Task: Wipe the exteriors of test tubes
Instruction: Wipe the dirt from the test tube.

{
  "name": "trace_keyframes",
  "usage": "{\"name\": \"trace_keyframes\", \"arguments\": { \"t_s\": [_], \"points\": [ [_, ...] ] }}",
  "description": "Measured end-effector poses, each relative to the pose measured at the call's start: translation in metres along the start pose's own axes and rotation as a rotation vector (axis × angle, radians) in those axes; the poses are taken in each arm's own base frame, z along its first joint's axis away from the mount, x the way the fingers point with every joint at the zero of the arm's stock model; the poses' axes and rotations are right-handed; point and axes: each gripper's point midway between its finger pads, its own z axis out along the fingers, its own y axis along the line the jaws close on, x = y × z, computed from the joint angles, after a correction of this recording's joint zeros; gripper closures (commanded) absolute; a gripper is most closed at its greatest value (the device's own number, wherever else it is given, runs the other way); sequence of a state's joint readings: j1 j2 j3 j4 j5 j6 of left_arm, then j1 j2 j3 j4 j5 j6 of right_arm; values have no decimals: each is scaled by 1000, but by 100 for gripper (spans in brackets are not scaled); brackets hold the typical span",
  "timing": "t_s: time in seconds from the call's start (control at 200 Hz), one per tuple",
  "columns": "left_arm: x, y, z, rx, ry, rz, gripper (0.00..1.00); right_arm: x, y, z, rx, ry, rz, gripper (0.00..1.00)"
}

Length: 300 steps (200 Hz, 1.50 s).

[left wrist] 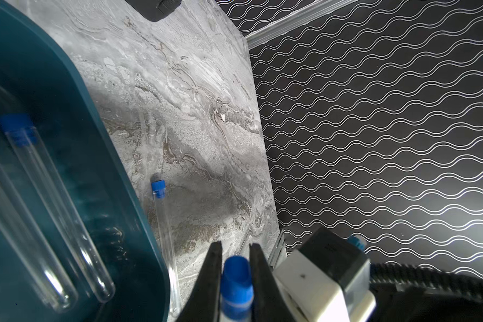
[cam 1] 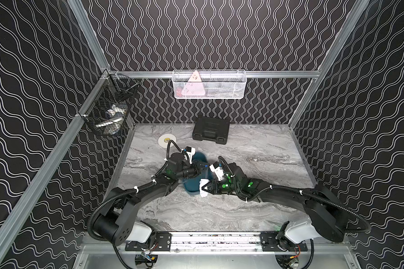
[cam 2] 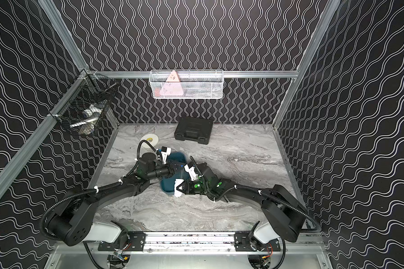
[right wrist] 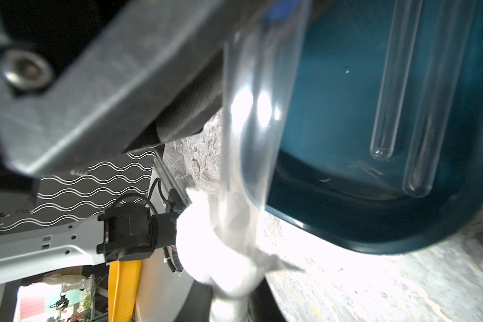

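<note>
My left hand [left wrist: 235,246] pinches the held test tube [right wrist: 251,111] at its blue cap [left wrist: 236,281]. Its clear, glare-streaked body runs lengthwise from frame top down into the white tissue [right wrist: 221,251] clamped by my right hand [cam 1: 207,187]. Two more tubes [left wrist: 56,200] lie parallel in the teal tray [left wrist: 89,156]. A fourth tube [left wrist: 163,223] lies on the bench [left wrist: 193,111] just beside it.

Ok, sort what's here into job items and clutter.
Job: held test tube in left gripper; tissue in right gripper; two tubes in teal tray; loose tube beside tray.
Lying about: black case; white disc; white wire basket; black wire basket.
</note>
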<state>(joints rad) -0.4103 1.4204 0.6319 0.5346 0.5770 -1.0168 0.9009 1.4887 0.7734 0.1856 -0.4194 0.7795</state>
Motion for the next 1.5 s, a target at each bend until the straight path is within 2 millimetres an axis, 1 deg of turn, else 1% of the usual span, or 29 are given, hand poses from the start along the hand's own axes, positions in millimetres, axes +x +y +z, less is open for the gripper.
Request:
{"name": "trace_keyframes", "arguments": {
  "t_s": [0.235,0.38,0.445,0.575,0.755,0.866,0.961,1.036,1.151,1.216,1.281,1.321,1.416,1.501],
  "points": [
    [-3,-1,-1,6,-3,23,86,16,3,7,26,32,-2,83],
    [-3,-2,-1,9,-1,24,85,15,3,6,37,32,-4,83],
    [-5,-3,-2,13,-10,28,85,11,4,4,46,35,-8,83],
    [-14,-12,-5,34,-53,51,85,-4,6,-3,39,44,-14,82],
    [-18,-15,-6,41,-71,43,85,-48,0,-16,12,-14,-16,83],
    [-17,-15,-6,40,-67,31,85,-69,-1,-20,-14,-38,-21,82],
    [-17,-15,-6,42,-67,30,85,-80,0,-19,-28,-46,-28,82],
    [-17,-15,-6,39,-68,29,85,-83,-1,-17,-32,-41,-38,82],
    [-15,-12,-6,30,-58,21,86,-76,-1,-15,-41,-36,-46,83],
    [-11,-9,-6,22,-37,10,86,-65,-3,-14,-34,-38,-51,83],
    [-9,-6,-7,17,-22,0,86,-48,-3,-12,-20,-26,-48,83],
    [-10,-4,-7,15,-21,-4,86,-34,-4,-10,-13,-9,-48,83],
    [-15,0,-8,8,-30,-10,86,1,-3,-5,3,39,-47,83],
    [-20,2,-8,7,-37,-14,86,26,-4,-2,8,72,-50,83]
  ]
}}
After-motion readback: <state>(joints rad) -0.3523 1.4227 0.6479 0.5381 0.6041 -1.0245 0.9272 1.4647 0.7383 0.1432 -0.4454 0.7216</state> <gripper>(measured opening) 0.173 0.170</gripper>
